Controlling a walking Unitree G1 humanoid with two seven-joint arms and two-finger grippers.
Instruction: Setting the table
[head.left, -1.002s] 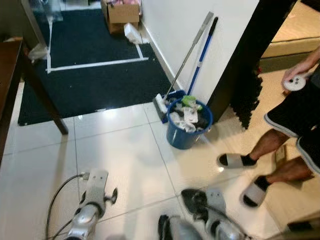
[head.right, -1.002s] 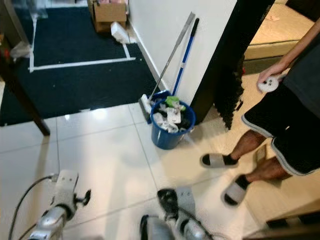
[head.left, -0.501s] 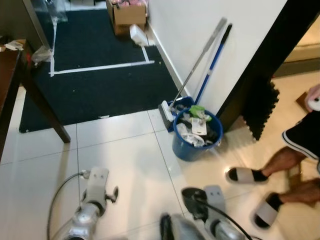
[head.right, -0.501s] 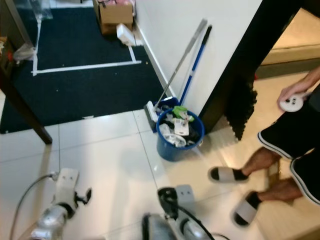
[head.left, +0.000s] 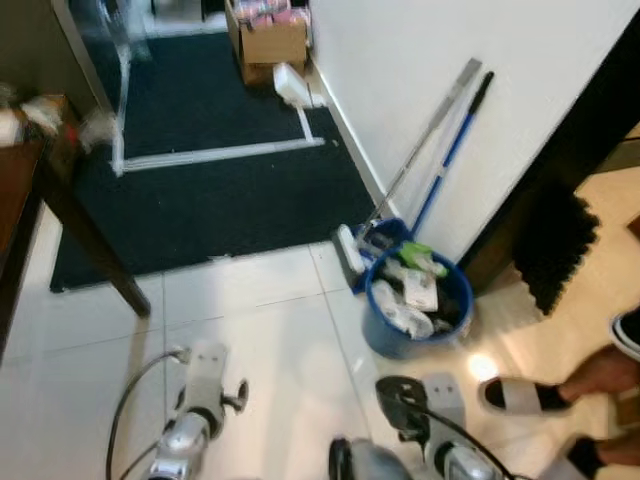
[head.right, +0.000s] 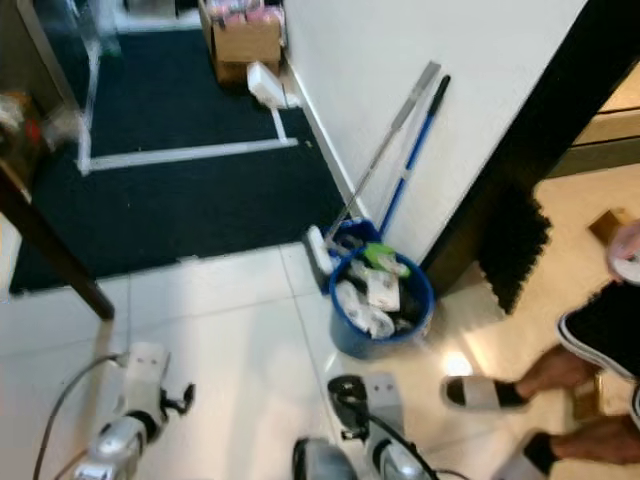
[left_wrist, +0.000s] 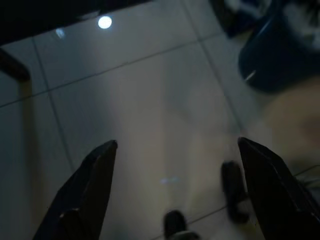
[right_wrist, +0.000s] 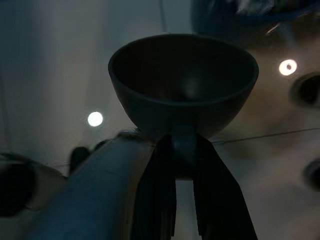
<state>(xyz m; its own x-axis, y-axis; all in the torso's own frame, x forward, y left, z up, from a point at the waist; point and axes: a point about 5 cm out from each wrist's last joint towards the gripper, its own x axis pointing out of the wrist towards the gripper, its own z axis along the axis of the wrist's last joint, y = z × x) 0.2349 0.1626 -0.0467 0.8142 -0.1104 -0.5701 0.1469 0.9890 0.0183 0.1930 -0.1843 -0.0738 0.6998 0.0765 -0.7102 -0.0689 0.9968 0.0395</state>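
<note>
**A:** Status, near to far. Your right gripper (right_wrist: 184, 150) is pinched on the foot of a dark bowl (right_wrist: 183, 82), fingers pressed against the underside of it, mouth of the bowl turned away from the fingertips. It sits low in front of you, over the pale tile floor (head.left: 260, 320). The left gripper (left_wrist: 175, 190) is spread wide and holds nothing; it hangs over bare tile.

**B:** Where does the bowl need to go?

**A:** My read: the dark wooden table (head.left: 25, 190). You see just its corner and one leg at the far left edge of the head view, beside the black carpet (head.left: 210, 170). So the target lies to your left and ahead, while the bowl is on your right arm. The left arm is nearer the table, but it's empty. Expect to turn left and walk before any placing.

**B:** Obstacles?

**A:** A blue bucket (head.left: 417, 305) full of rags sits just ahead to the right, with a mop (head.left: 425, 150) and a second handle leaning on the white wall behind it. A person's sandalled foot (head.left: 520, 395) is further right. A cardboard box (head.left: 268, 32) is far back on the carpet. The head view is blurred, so I can't tell what's on the tabletop.
</note>
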